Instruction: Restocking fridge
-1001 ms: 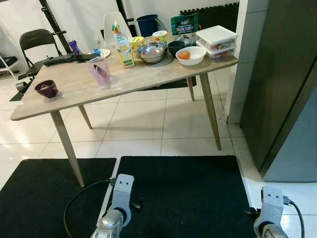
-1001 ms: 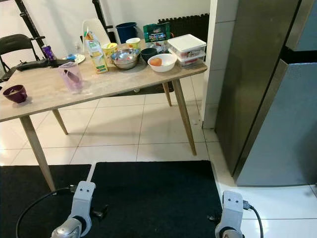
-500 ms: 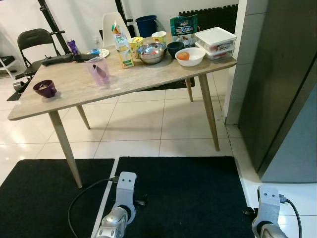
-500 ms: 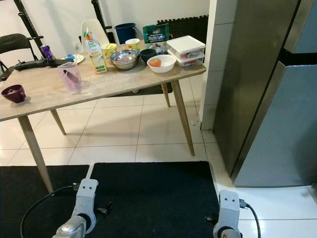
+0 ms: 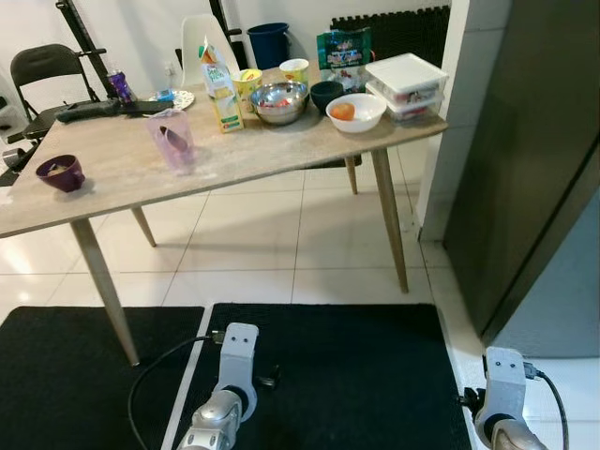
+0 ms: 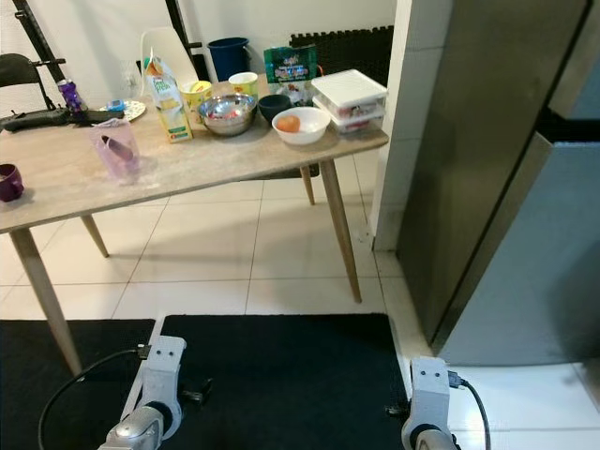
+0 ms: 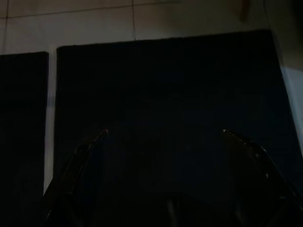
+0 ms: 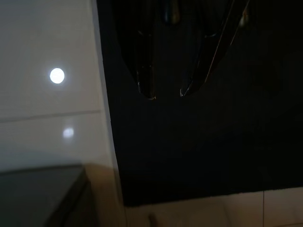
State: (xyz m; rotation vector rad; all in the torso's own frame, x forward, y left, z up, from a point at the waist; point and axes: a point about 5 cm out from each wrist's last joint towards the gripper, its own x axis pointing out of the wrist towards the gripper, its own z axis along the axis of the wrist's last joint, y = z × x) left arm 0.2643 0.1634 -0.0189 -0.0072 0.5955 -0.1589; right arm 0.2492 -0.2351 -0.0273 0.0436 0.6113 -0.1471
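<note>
folding chair (image 5: 45, 67), black floor mat (image 5: 347, 375), blue bin (image 5: 270, 42)

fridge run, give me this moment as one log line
phase: approach | fridge: shut | table: items untouched | left gripper: idle, open | right gripper: idle

A pale wood-grain table (image 5: 122, 173) on tapered light wooden legs stands over glossy white floor tiles (image 5: 272, 244), with black mats (image 5: 347, 366) across the bottom of the frame. At upper centre sit a green-and-white carton (image 5: 217, 86), a yellow cup (image 5: 247, 82), a shiny steel bowl (image 5: 278, 101), a dark bowl (image 5: 327, 93) and a white bowl (image 5: 356, 112) holding something orange. A dark green snack bag (image 5: 339, 51) and stacked white-lidded clear containers (image 5: 407, 82) stand at upper right. A translucent pink pitcher (image 5: 172, 141) and a maroon cup (image 5: 60, 172) sit at left. The fridge (image 6: 506, 187) at right is dark grey steel. A navy bin (image 5: 269, 43) and a black chair (image 5: 42, 75) line the top.
</note>
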